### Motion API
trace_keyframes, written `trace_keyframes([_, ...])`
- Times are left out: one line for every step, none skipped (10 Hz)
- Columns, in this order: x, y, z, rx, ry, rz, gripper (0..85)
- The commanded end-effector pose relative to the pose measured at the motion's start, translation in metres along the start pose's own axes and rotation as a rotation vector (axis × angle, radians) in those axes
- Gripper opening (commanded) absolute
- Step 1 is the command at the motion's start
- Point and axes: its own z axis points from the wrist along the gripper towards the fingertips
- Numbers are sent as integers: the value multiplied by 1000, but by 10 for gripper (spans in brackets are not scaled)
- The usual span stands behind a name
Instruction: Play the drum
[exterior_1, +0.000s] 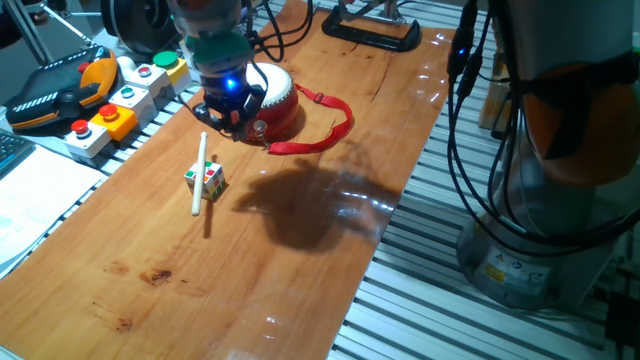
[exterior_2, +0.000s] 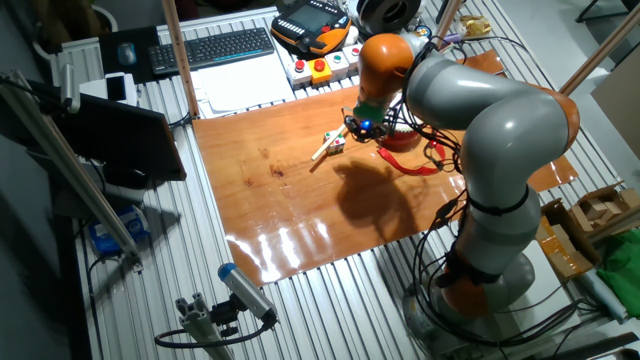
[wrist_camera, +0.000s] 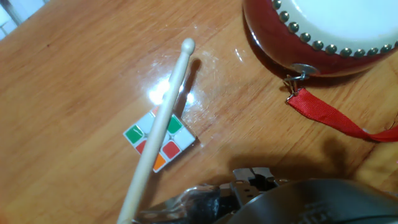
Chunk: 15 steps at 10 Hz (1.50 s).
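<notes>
Wooden drumstick (wrist_camera: 163, 118) lies across the cube (wrist_camera: 160, 139); claw (exterior_1: 228, 112) opening hidden.

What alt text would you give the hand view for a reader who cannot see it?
A wooden drumstick lies diagonally across a small multicoloured cube on a wooden table. The red drum, white-skinned and metal-studded, sits at upper right, its red strap trailing rightward.

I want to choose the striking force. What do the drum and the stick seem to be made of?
The drum: glossy red body, perhaps lacquered wood or plastic, with shiny metal studs; its smooth matte white top looks like a stretched skin or plastic sheet. The strap looks like woven fabric. The stick: pale, unpainted, probably wood.
</notes>
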Motion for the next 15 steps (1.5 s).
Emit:
trace_keyframes([0, 0, 1, 1, -1, 3, 7])
trace_keyframes([2, 1, 1, 2, -4, 6, 7])
trace_keyframes([4, 1, -1, 6, -12, 8, 7])
trace_keyframes([9, 2, -4, 13, -18, 3, 7])
trace_keyframes([13, 3, -3, 14, -25, -12, 7])
trace_keyframes([16, 4, 0, 6, -20, -21, 7])
trace_keyframes([20, 5, 3, 4, -23, -35, 7])
trace_keyframes([25, 6, 7, -8, -26, -24, 7])
trace_keyframes([27, 7, 8, -6, -31, -21, 7])
trace_keyframes([29, 7, 8, -1, -32, -18, 7])
trace_keyframes([29, 7, 8, 2, -25, -14, 7])
trace_keyframes([28, 7, 9, 0, -18, -4, 7])
trace_keyframes([28, 7, 9, -8, -12, 3, 7])
trace_keyframes([28, 7, 10, -16, -4, 8, 7])
trace_keyframes([28, 7, 11, -20, -3, 13, 7])
